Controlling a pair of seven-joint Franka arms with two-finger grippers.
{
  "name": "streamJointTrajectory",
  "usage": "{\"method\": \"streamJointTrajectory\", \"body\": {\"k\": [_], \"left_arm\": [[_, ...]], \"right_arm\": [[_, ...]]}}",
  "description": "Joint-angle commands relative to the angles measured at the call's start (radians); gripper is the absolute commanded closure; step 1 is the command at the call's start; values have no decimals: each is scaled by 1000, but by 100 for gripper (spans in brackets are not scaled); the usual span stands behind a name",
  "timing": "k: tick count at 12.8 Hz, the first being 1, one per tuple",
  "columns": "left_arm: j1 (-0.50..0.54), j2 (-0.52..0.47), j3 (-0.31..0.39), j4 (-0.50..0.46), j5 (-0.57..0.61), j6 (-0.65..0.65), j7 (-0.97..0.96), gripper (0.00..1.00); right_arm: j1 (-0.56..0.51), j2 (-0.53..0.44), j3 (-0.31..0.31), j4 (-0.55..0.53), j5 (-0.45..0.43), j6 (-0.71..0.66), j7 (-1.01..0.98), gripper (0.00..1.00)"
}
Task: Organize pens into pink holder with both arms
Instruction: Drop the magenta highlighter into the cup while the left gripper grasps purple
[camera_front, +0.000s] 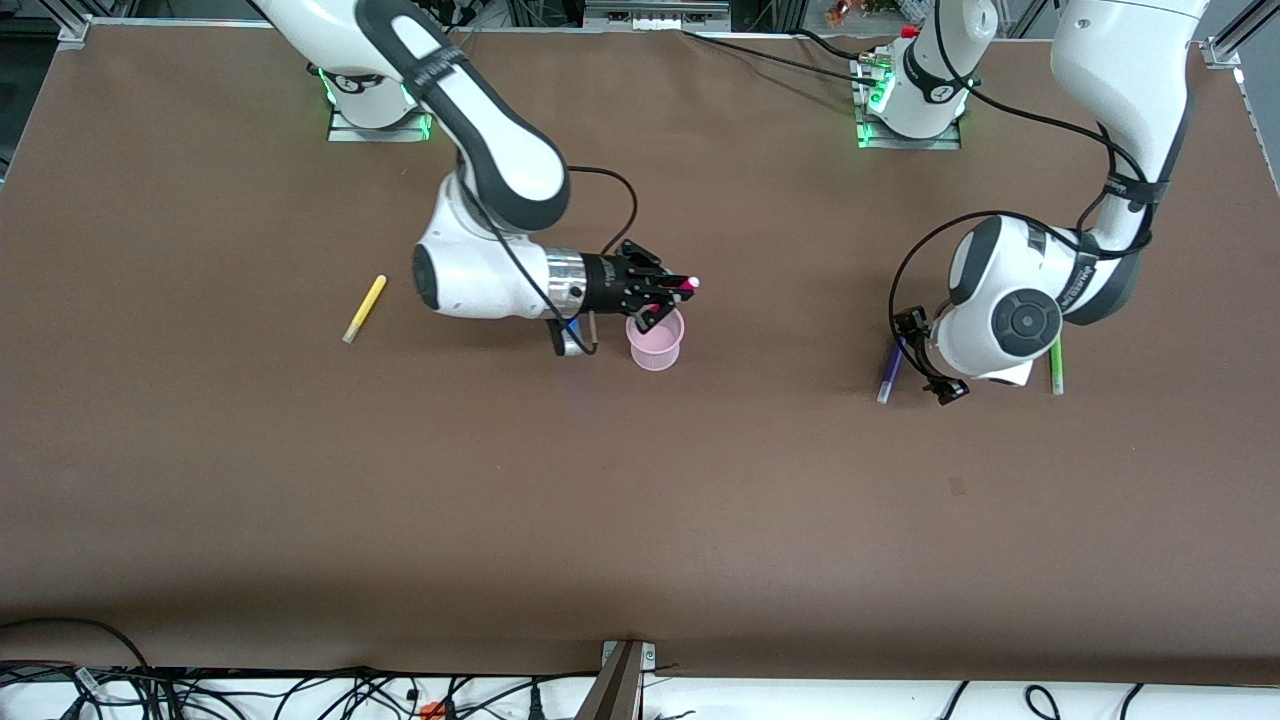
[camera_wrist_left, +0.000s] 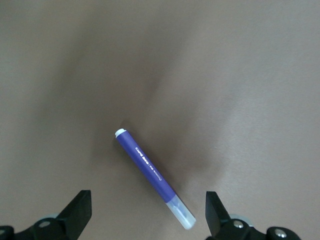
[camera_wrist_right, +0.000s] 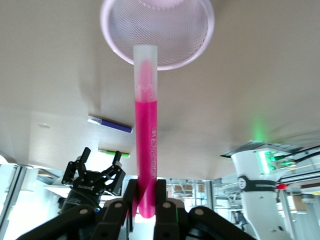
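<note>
Table edge: nearest the front camera I see a tangle of cables (camera_front: 300, 690) along the table (camera_front: 640, 520), cut off by the frame.
Right arm: I see the right arm (camera_front: 480, 200) reaching out from its base, wrist turned level, with its upper part cut off at the frame's top.
Left arm: the left arm (camera_front: 1010, 310) bends down at its own end of the table, and its bulky wrist hides part of its hand from the front camera.
Right gripper: the right gripper (camera_front: 662, 290) hangs over the pink holder (camera_front: 656, 342), fingers clamped on the magenta-pink pen (camera_wrist_right: 146, 145); in the right wrist view the pen's pale end points at the holder's mouth, and I cannot tell whether it has crossed the rim.
Left gripper: the left gripper (camera_wrist_left: 147, 212) hovers over the purple pen (camera_wrist_left: 154, 177), jaws spread wide with the pen lying between them, untouched; only the fingertips (camera_wrist_left: 80, 207) show in the left wrist view.
Pink holder: it stands upright on the table, midway between the arms' ends, with part of its rim covered by the right gripper in the front view.
Yellow pen: the yellow pen (camera_front: 364, 308) lies alone toward the right arm's end.
Green pen: the green pen (camera_front: 1056, 366) lies just beside the left arm's wrist, its upper part hidden by the arm.
</note>
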Motion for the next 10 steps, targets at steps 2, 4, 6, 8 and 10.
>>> {"method": "streamJointTrajectory", "body": {"k": [2, 4, 6, 8, 10], "left_arm": [[-6, -37, -1, -123, 23, 127, -41, 0], [-6, -23, 4, -136, 25, 167, -41, 0], [-6, -18, 4, -158, 46, 195, -44, 0], [-6, -15, 5, -181, 48, 236, -53, 0], [-6, -6, 7, -191, 48, 262, -55, 0]], "right_arm": [[34, 16, 0, 14, 59, 45, -7, 100], [34, 36, 0, 13, 59, 45, -31, 100], [31, 59, 0, 11, 59, 46, -79, 100], [26, 71, -3, 11, 54, 45, -90, 100], [19, 73, -8, 11, 50, 39, -105, 89]]}}
